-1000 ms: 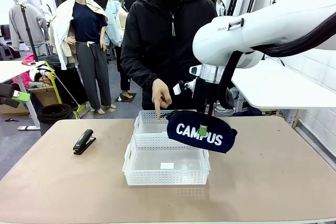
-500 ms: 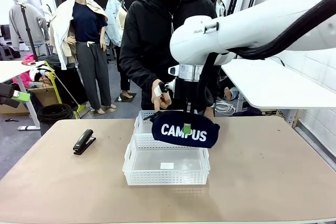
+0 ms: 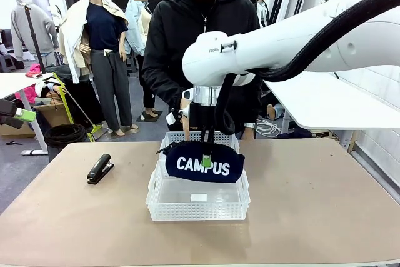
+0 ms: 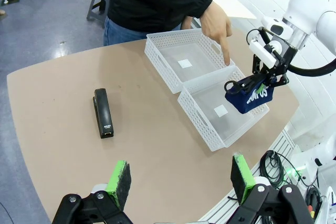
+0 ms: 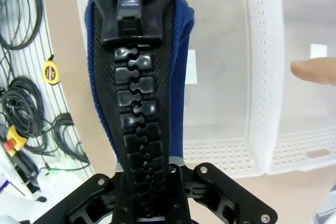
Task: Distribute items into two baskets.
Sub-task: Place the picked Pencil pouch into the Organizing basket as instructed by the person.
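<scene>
Front view first; where is the pouch (image 3: 187,166)?

Hanging from the right hand (image 3: 207,154); its fingers are clamped on the zip edge, and the pouch dangles with "CAMPUS" facing the camera, over the near basket (image 3: 199,207); its underside is still a little above the rim.

And the right wrist view?

It looks straight down the zip; that basket's bare floor lies beneath; a person's fingertip (image 5: 310,71) hovers over the far basket (image 3: 178,139) next door, so the pointing seems aimed there rather than at the one under the pouch.

Anything in either basket?

Nothing but a white sticker on each floor; the two stand long side against long side.

The stapler (image 3: 100,169)?

Flat on the desk (image 3: 312,204), well apart from the baskets, towards the robot's left; nobody is touching it.

The left hand (image 4: 181,174)?

Its fingers are spread wide, nothing between the green pads; it hangs high over the desk, looking down on everything.

So how far along?

By my reckoning nothing is delivered yet; the pouch is one release from a basket, though the finger may mean the far one is wanted; the stapler is the whole second half.
</scene>
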You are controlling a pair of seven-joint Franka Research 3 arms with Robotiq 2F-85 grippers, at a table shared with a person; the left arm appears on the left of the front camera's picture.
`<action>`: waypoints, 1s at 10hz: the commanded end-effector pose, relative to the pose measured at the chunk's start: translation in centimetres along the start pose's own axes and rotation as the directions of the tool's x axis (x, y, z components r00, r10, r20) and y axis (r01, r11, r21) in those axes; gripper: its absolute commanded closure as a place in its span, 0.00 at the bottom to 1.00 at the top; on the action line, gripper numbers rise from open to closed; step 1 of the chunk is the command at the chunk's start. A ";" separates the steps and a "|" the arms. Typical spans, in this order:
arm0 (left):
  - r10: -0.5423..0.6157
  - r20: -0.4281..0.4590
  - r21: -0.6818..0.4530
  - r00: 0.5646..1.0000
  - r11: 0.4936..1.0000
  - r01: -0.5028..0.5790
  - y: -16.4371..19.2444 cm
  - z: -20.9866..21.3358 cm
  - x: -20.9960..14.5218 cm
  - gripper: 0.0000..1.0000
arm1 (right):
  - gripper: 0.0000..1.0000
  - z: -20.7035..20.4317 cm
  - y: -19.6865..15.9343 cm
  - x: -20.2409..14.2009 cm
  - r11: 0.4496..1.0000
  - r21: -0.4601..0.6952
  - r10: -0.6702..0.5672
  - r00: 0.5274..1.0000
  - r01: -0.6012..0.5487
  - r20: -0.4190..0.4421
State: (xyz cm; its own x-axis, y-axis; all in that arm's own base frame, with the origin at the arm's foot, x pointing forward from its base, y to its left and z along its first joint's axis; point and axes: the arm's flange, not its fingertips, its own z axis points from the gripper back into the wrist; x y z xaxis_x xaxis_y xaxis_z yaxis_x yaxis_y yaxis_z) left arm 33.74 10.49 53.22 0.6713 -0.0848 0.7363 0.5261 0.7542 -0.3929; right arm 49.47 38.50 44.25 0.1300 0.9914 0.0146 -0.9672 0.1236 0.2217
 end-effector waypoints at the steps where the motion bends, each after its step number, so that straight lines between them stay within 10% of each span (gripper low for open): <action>1: -0.014 0.013 -0.016 1.000 1.000 0.014 0.3 0.1 -0.1 0.00 | 1.00 -0.9 0.8 -0.1 0.999 -0.044 -0.029 0.999 0.028 -0.027; 10: -0.014 0.013 -0.016 1.000 1.000 0.014 0.3 0.1 -0.1 0.00 | 1.00 -7.2 -0.1 0.4 0.995 -0.049 0.078 0.995 -0.081 -0.064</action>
State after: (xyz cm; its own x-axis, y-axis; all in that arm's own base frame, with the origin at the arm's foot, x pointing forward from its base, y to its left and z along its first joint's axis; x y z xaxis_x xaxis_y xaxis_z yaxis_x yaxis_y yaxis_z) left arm 33.73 10.51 53.22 0.6714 -0.0844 0.7363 0.5257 0.7545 -0.3929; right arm 48.19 39.50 37.86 0.0694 0.9972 -0.0260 -0.9770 0.0732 0.2003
